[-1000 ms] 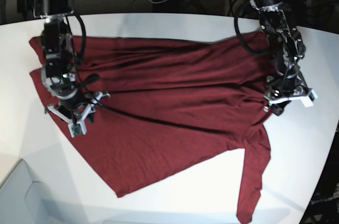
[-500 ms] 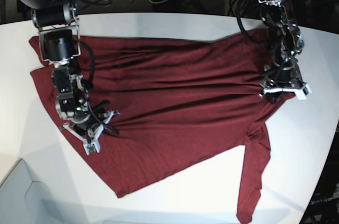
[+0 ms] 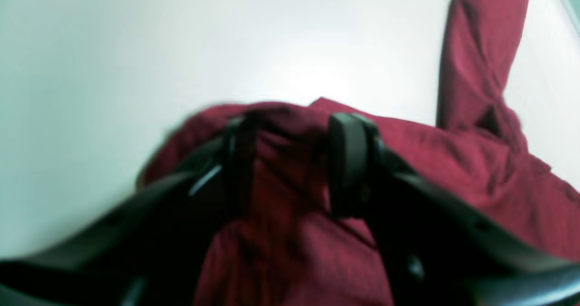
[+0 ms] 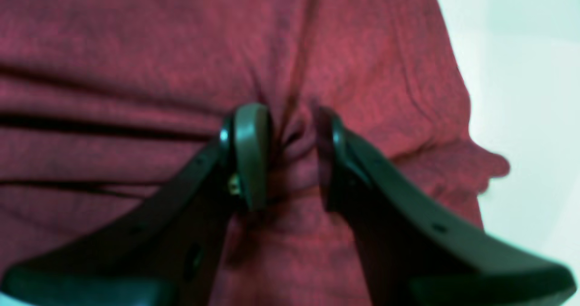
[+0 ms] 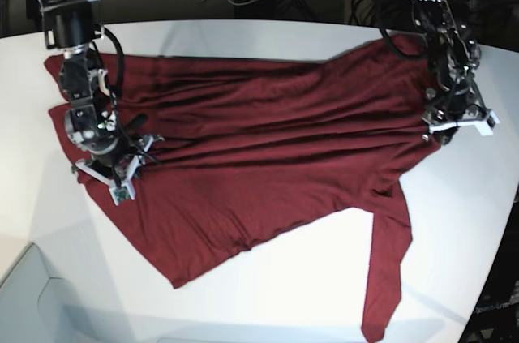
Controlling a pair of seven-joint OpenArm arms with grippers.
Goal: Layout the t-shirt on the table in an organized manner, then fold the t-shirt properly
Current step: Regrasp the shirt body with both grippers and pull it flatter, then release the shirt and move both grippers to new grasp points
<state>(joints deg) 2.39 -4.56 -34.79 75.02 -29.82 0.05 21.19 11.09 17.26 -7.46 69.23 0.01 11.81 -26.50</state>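
We see the t-shirt (image 5: 259,148) spread on the bench (image 5: 243,302), both the left gripper (image 3: 290,161) and the right gripper (image 4: 290,156) pinching its folds.

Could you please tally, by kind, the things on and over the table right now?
T-shirt, dark red cloth: 1
Table, white: 1
Robot arms with dark jaws: 2, the left gripper and the right gripper, each pinching a bunch of the shirt
Total: 4
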